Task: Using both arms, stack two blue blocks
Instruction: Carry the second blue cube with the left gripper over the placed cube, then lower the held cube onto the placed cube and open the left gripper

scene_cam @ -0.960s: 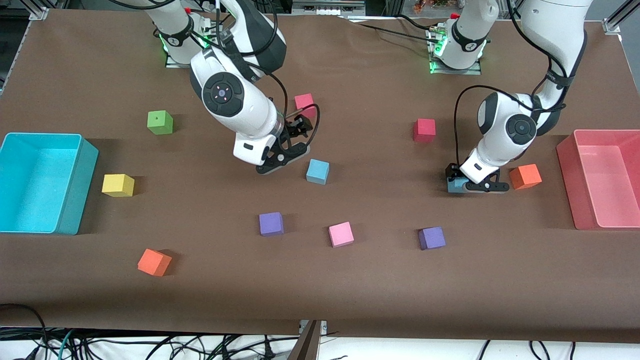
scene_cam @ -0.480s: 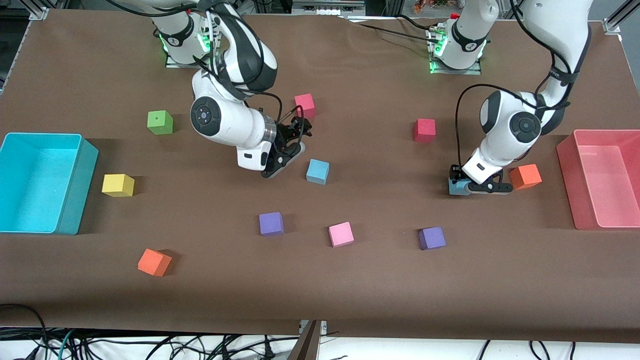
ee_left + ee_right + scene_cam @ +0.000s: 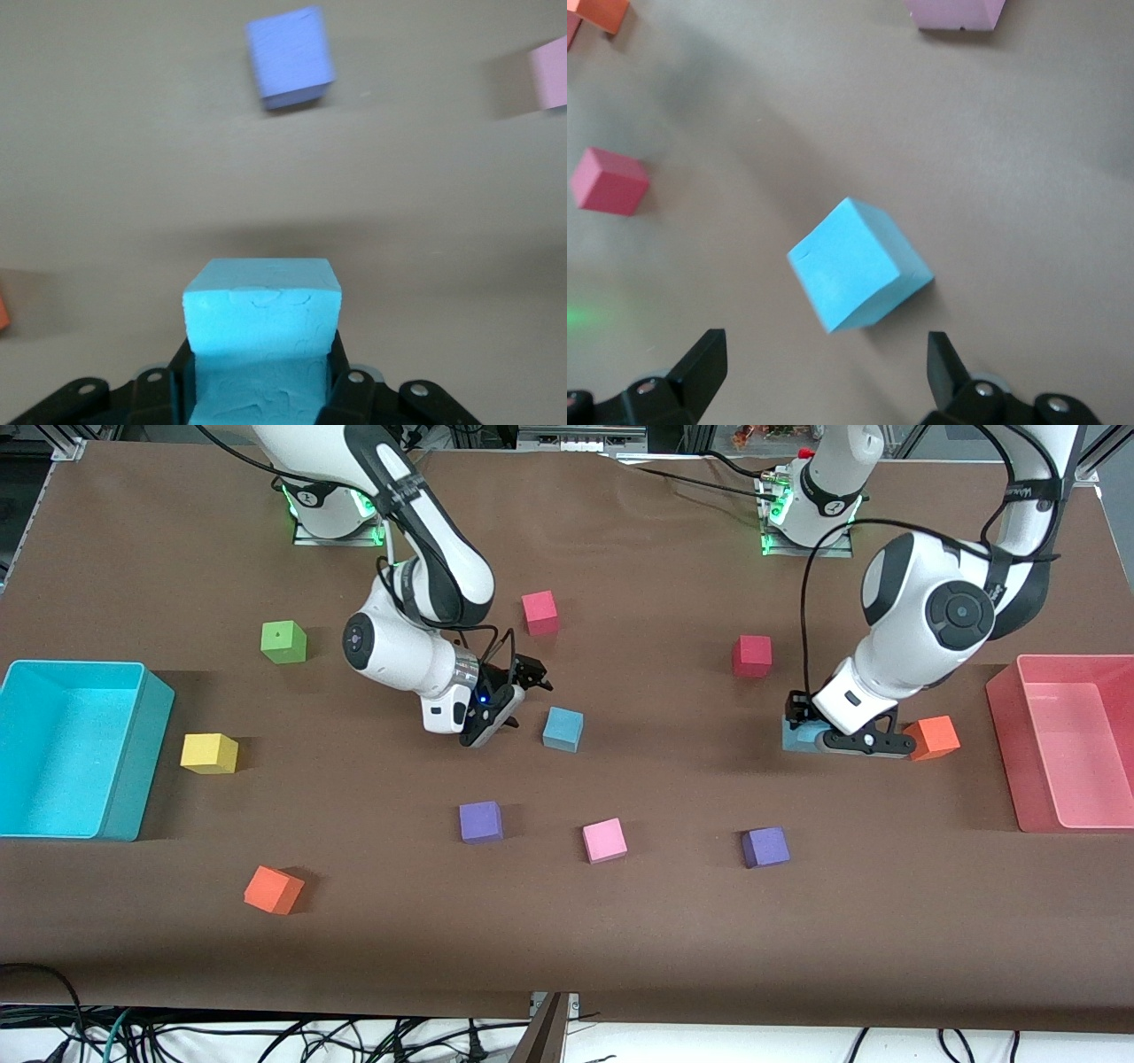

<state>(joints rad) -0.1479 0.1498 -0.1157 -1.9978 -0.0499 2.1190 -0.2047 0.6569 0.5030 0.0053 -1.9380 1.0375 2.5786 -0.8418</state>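
One blue block (image 3: 563, 729) rests on the brown table near the middle. My right gripper (image 3: 516, 698) is open and empty, low over the table just beside that block, toward the right arm's end. In the right wrist view the block (image 3: 859, 264) lies ahead of the spread fingers (image 3: 700, 365) of the right gripper (image 3: 824, 365), untouched. My left gripper (image 3: 802, 731) is shut on the second blue block (image 3: 793, 740) and holds it well above the table. In the left wrist view this block (image 3: 262, 301) fills the left gripper (image 3: 262, 376).
An orange cube (image 3: 930, 737) sits right beside the left gripper. A pink bin (image 3: 1028, 744) and a turquoise bin (image 3: 133, 762) stand at the table's ends. Red (image 3: 752, 655), purple (image 3: 765, 847), pink (image 3: 604, 840) and purple (image 3: 481, 821) cubes lie around.
The left arm has risen, lifting its blue block well off the table. The right arm has swung lower, its open gripper staying beside the loose blue block.
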